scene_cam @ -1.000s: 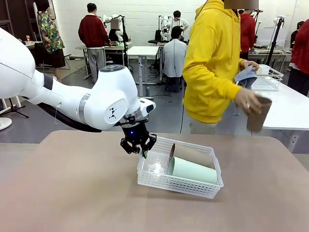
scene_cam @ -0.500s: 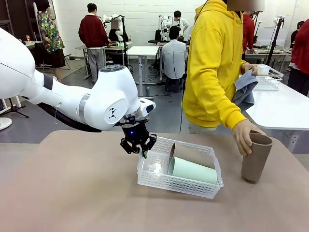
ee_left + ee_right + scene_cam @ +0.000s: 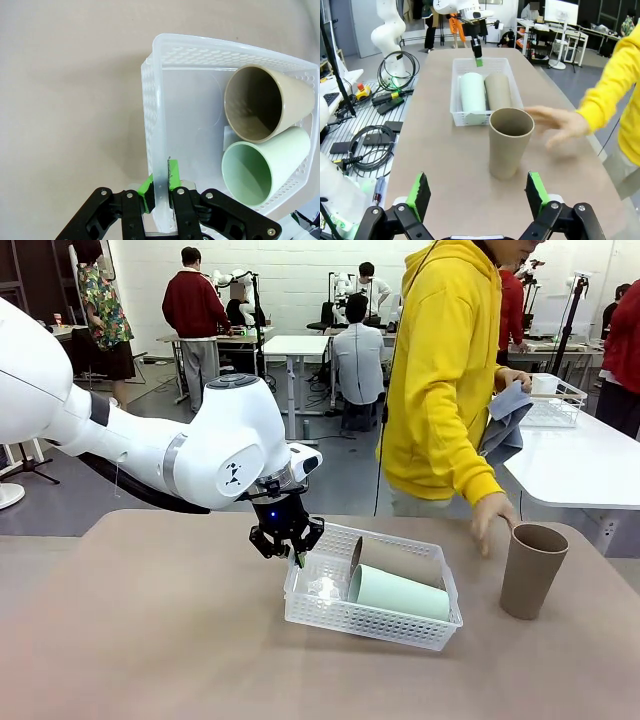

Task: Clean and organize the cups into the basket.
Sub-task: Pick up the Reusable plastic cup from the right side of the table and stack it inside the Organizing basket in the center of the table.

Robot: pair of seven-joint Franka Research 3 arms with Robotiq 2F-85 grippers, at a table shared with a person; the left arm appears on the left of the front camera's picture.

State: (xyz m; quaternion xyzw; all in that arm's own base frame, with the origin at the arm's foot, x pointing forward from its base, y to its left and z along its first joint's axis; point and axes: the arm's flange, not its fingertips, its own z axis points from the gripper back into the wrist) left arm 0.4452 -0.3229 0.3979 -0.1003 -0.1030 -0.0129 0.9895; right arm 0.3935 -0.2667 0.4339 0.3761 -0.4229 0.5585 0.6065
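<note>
Two cups lie side by side in basket (image 3: 360,625) mid-table: mint cup (image 3: 400,593) nearer, brown cup (image 3: 400,560) behind | left gripper (image 3: 297,558) pinches basket's short end wall | upright brown cup (image 3: 530,570) on table (image 3: 150,640), right of basket, apart | person's hand (image 3: 492,515) near its rim | right gripper (image 3: 477,192) spread wide, empty, facing upright cup

Bright workshop: white-painted wall (image 3: 290,265) behind, grey floor (image 3: 345,465), white rectangular tables (image 3: 297,344) farther back, black cables (image 3: 395,73) coiled beside the matte brown tabletop (image 3: 150,640).
</note>
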